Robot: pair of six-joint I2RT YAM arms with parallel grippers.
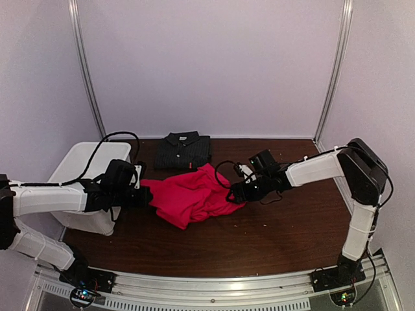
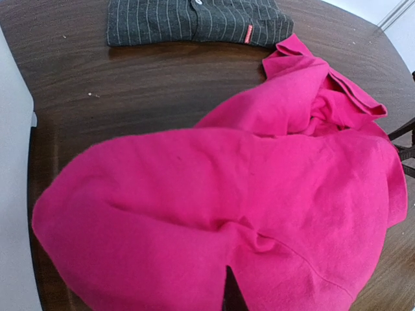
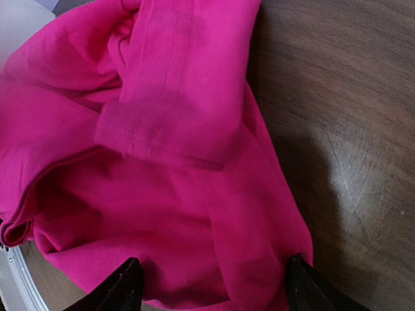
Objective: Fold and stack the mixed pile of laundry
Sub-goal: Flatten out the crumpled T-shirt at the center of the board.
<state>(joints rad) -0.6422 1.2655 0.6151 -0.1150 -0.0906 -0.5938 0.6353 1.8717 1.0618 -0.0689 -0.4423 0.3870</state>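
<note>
The dark wood-grain table (image 1: 285, 240) looks smooth and hard, so cloth should slide on it readily. At nine o'clock stands the white bin (image 1: 78, 168), rigid plastic. At the centre lies the red T-shirt (image 1: 188, 197), a soft matte knit in a crumpled heap with one hemmed sleeve rolled over on top. Near it at twelve o'clock, the pinstriped shirt (image 1: 183, 150) lies as a flat, neat rectangle, collar up, and seems already folded.

The left gripper (image 1: 141, 195), at the heap's nine o'clock edge, is closed. Its wrist view shows red cloth gathered into it, so it appears clamped on the T-shirt. The right gripper (image 1: 235, 193), at three o'clock, has its jaws apart, and the black fingertips (image 3: 305, 285) straddle a loose edge without pinching.

The step in hand looks like spreading the T-shirt flat. To do it well, the right gripper should close on a single layer at a hem or shoulder, not on a bunch. Both arms should then draw apart toward nine and three, low over the table, until the wrinkles pull out.
</note>
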